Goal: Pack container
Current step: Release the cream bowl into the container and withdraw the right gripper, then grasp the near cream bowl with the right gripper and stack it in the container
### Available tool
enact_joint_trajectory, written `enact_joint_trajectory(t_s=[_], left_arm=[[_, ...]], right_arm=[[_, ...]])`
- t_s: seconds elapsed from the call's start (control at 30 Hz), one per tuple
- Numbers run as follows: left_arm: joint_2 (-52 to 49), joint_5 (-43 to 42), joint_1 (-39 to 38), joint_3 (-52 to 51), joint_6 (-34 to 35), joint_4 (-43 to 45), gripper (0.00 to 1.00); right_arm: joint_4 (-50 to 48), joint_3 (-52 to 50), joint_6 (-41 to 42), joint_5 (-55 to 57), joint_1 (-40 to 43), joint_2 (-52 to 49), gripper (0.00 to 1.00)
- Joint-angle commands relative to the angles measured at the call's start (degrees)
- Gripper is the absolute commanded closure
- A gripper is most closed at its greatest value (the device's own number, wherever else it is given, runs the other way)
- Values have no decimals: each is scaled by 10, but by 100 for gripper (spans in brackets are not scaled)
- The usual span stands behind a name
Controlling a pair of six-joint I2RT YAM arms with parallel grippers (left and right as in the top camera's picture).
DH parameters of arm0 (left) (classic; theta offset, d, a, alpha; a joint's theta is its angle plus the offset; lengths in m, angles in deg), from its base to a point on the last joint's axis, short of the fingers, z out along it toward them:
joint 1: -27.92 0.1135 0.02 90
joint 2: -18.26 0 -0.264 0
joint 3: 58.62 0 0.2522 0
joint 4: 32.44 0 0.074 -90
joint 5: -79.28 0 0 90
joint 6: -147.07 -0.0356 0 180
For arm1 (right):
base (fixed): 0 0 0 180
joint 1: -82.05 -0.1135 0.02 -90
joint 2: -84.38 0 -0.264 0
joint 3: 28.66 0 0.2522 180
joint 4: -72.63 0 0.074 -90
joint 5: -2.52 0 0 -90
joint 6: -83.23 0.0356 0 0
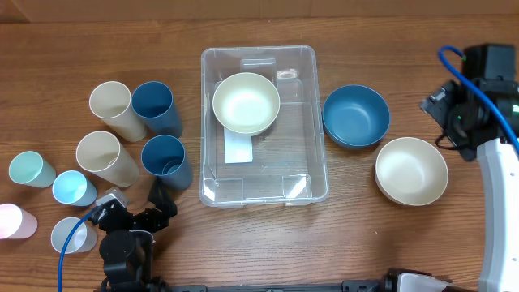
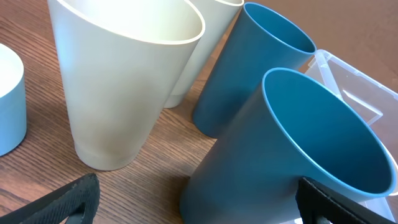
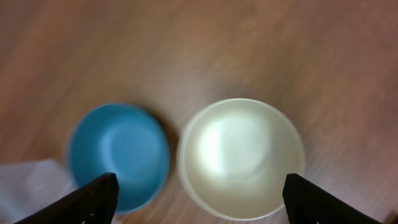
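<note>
container: holds cream bowl
left gripper: spread wide, empty, beside blue cup
right gripper: spread wide, empty, above blue bowl and pale bowl

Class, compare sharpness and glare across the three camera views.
Overhead: sharp, with glints on the large clear rectangular plastic container. Left wrist: crisp on the near tall dark-blue plastic cup. Right wrist: blurred throughout, the round blue bowl and round cream bowl soft-edged.

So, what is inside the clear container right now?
The container holds one cream bowl, upright in its far-left part. A white label shows on the base beside the bowl. Anything beneath the bowl is hidden. No cups are inside.
</note>
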Motion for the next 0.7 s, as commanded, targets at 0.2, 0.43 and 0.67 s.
enact_joint_trajectory(t_s=[0.2, 0.43, 0.67], left_arm=[[5, -5, -5, -2, 10, 2, 0], [5, -5, -5, -2, 10, 2, 0], [5, -5, -5, -2, 10, 2, 0]], right_arm=[[-70, -272, 15, -87, 163, -5, 6], [-226, -448, -1, -170, 199, -5, 20], [-248, -465, 2, -158, 204, 0, 83]])
